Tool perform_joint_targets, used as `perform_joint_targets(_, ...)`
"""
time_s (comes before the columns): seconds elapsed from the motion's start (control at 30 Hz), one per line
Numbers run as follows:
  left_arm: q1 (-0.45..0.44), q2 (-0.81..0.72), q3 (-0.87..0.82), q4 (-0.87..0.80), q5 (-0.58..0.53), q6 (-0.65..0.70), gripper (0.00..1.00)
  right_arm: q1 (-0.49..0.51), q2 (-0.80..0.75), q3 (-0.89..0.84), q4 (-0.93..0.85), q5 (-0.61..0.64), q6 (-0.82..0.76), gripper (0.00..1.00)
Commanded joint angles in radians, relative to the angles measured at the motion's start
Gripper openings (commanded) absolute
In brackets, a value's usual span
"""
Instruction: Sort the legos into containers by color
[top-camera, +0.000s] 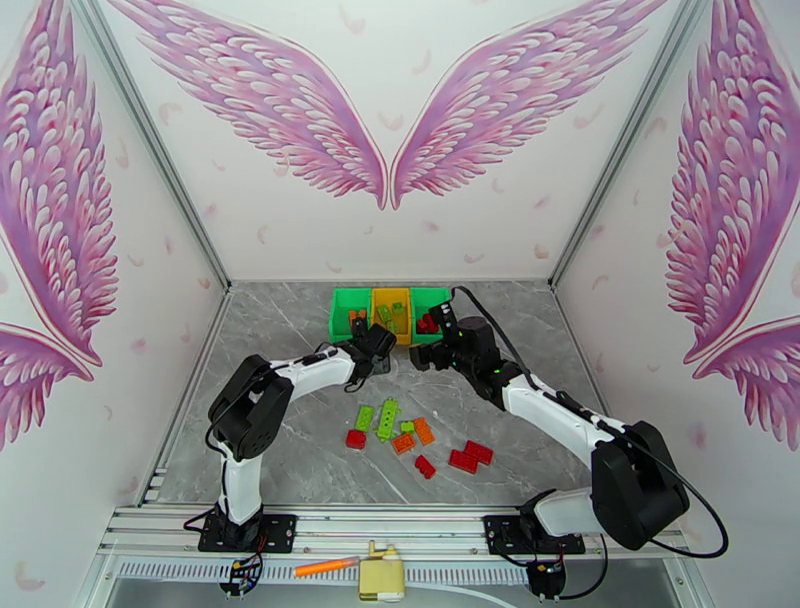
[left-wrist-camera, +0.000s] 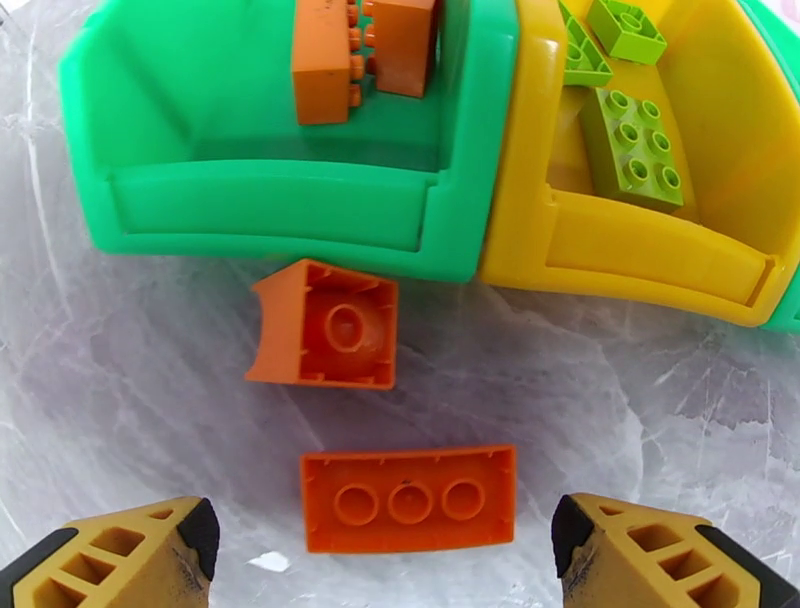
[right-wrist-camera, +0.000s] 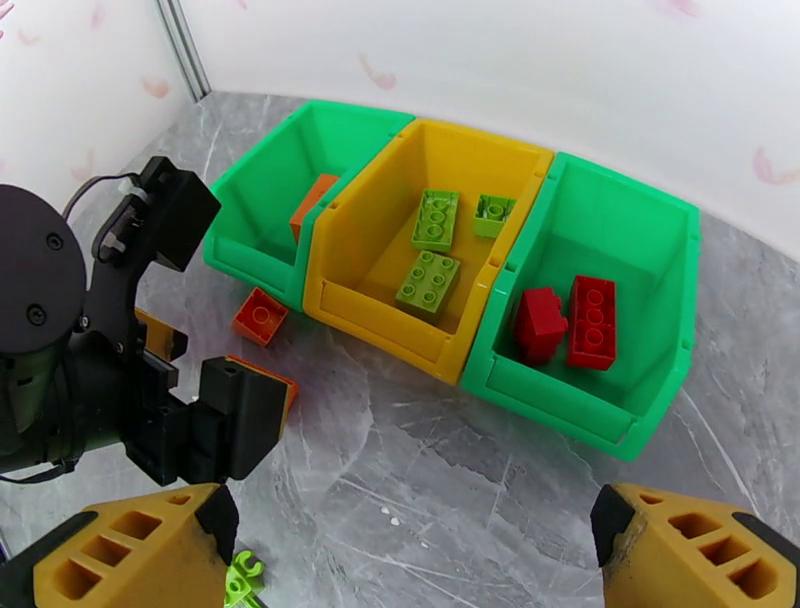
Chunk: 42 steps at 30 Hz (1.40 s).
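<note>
The containers stand in a joined row at the back of the table: a green bin (top-camera: 351, 312) with orange legos (left-wrist-camera: 322, 60), a yellow bin (top-camera: 391, 308) with light green legos (right-wrist-camera: 428, 283), and a green bin (right-wrist-camera: 600, 330) with two red legos (right-wrist-camera: 592, 322). My left gripper (left-wrist-camera: 385, 545) is open and low over the table in front of the left bin. A flat orange brick (left-wrist-camera: 408, 498) lies between its fingers, with gaps on both sides. An upturned orange brick (left-wrist-camera: 325, 325) lies just ahead, by the bin wall. My right gripper (right-wrist-camera: 415, 545) hangs open and empty before the bins.
Loose legos lie mid-table: light green ones (top-camera: 387, 417), orange ones (top-camera: 424, 431) and red ones (top-camera: 471, 456). The two grippers (top-camera: 372, 350) (top-camera: 425, 350) are close together in front of the bins. An orange stick (top-camera: 326, 567) lies on the near rail. Walls enclose the grey table (top-camera: 290, 330).
</note>
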Motion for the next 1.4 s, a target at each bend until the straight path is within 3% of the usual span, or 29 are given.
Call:
perform_joint_targets(0.0, 0.005, 0.042, 0.046, -0.013, 0.015, -0.01, 0.92, 0.001, -0.013, -0.011, 0.006, -0.018, 0.025, 0.99)
perform_joint_targets(0.33, 0.019, 0.111, 0.072, -0.017, 0.043, -0.012, 0.89, 0.0, -0.01, -0.017, 0.006, -0.018, 0.026, 0.99)
perform_joint_targets(0.83, 0.021, 0.122, 0.078, -0.028, 0.05, -0.009, 0.67, 0.0, 0.007, -0.007, 0.017, -0.033, 0.04, 0.99)
perform_joint_targets(1.37, 0.021, -0.11, 0.002, -0.037, -0.005, 0.023, 0.63, 0.007, 0.007, 0.003, 0.055, -0.116, 0.105, 0.99)
